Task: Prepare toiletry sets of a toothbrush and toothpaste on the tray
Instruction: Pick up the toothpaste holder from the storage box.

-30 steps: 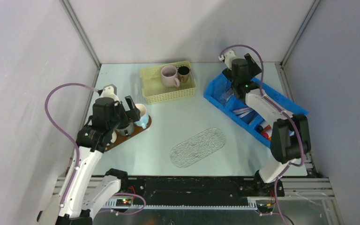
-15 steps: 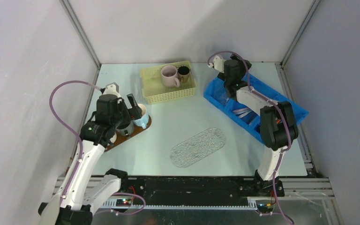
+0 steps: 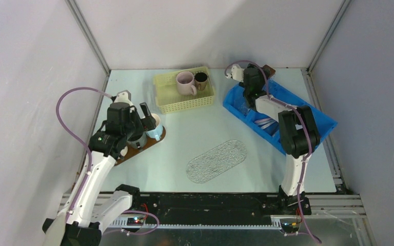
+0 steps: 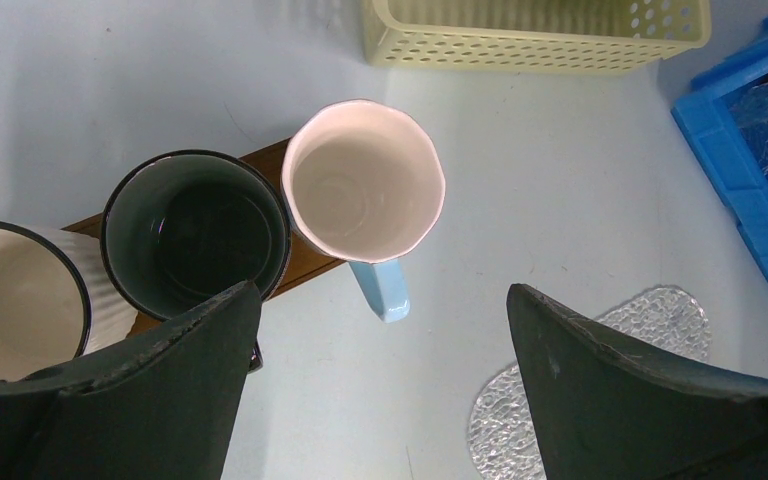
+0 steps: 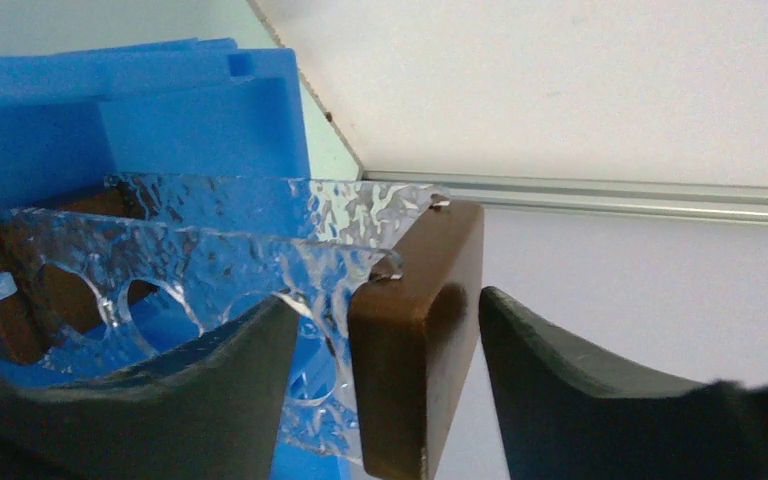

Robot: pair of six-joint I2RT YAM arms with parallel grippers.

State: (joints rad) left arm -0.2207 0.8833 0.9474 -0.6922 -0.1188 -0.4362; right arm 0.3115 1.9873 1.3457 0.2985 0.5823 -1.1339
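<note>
Blue bin (image 3: 319, 119), shared by all views — top view high overhead, bin at right; left wrist downward, bin at edge; right wrist close at its far end.

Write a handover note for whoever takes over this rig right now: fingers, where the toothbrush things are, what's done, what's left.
Left gripper: open, empty, above three mugs on the brown wooden tray.
Right gripper: open, fingers either side of a brown wooden slab among clear textured pieces at the far end of the blue plastic bin; not clearly clamped.
Slim pale toothbrushes lie mid-bin; no tubes visible.
Done: no set laid out; the clear textured oval tray is bare.
Left: every set.
</note>
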